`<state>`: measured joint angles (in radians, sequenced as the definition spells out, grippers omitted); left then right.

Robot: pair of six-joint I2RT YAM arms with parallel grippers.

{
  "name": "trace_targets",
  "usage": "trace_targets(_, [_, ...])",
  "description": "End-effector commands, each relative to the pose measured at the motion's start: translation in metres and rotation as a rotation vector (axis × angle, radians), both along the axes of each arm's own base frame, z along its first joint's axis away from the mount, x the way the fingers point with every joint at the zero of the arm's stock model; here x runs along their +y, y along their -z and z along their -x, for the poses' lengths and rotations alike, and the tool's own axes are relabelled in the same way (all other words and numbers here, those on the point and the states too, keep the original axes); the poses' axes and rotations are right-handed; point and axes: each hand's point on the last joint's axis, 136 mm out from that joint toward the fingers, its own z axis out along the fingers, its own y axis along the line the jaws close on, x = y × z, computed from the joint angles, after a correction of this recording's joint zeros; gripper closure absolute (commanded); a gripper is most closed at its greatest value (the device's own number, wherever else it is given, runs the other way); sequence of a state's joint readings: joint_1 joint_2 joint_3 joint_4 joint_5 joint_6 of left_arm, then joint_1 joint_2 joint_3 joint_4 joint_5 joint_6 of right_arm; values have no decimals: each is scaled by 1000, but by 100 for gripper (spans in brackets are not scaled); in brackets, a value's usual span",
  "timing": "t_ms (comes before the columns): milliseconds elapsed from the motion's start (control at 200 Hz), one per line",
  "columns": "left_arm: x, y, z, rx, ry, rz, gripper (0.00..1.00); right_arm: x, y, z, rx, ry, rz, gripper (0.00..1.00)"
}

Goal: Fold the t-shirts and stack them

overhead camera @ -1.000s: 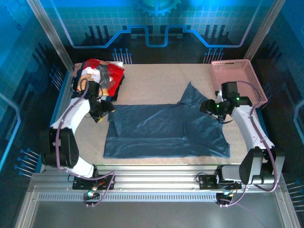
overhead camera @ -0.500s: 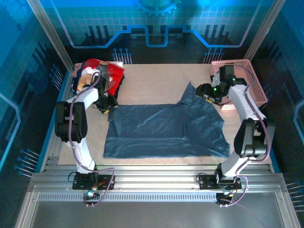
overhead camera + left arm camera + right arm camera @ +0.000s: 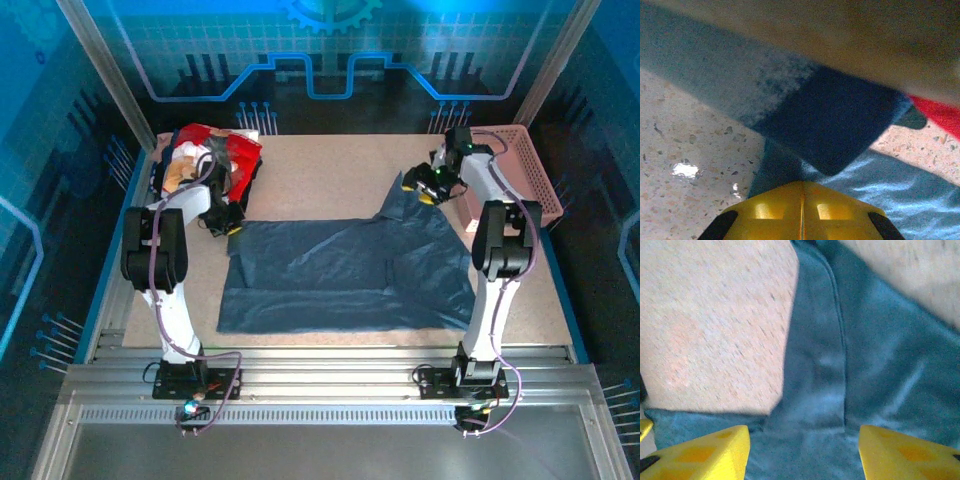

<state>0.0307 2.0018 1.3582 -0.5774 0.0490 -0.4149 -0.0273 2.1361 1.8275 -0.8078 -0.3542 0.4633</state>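
Observation:
A dark slate-blue t-shirt [image 3: 340,270] lies spread flat on the table's middle, one sleeve [image 3: 403,196] pointing to the back. My left gripper [image 3: 231,222] sits at its back left corner, shut, and the cloth [image 3: 900,190] runs in under the closed yellow tips [image 3: 802,184]. My right gripper [image 3: 416,188] hovers open over the sleeve. The sleeve cloth [image 3: 815,380] shows between the spread fingers [image 3: 802,455], which do not touch it. The red teddy-bear shirt [image 3: 215,152] tops a folded pile at the back left, and its red edge [image 3: 940,112] shows in the left wrist view.
The pink lattice basket [image 3: 512,165] stands at the back right, just behind the right arm. Speckled beige tabletop [image 3: 320,170] lies bare behind the blue shirt. Metal rails [image 3: 330,375] run along the near edge.
My right gripper has swung from the shirt's right side back and left onto the sleeve. The left arm's elbow has moved toward the back while its gripper came down onto the shirt's corner and shut.

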Motion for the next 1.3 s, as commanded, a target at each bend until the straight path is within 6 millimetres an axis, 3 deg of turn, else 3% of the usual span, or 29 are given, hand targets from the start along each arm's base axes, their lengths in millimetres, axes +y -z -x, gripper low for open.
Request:
trace_targets(0, [-1,-4,6,-10,5,8,97,4,3,-8,27,-20,5,41])
trace_targets(115, [-7,-7,7,-24,12,36,100,-3,18,-17,37,20,22,41])
trace_targets(295, [-19,-16,7,-50,41,64,100,-1,14,-47,-9,54,-25,45])
trace_targets(320, [-21,-16,8,-49,44,70,100,0,26,-47,25,53,-26,46])
trace_targets(445, [-30,-21,11,-68,64,98,100,6,34,-47,41,41,-9,49])
trace_targets(685, [-35,-26,14,-87,70,108,100,10,36,-74,-5,62,-55,50])
trace_targets(850, [-37,-27,18,-85,67,112,100,12,45,-78,0,49,-42,51])
trace_targets(1086, [-40,-35,21,-88,79,117,100,12,41,-108,-66,63,-70,53])
trace_targets(1291, [-42,-39,25,-93,84,114,100,16,56,-113,-45,65,-92,54])
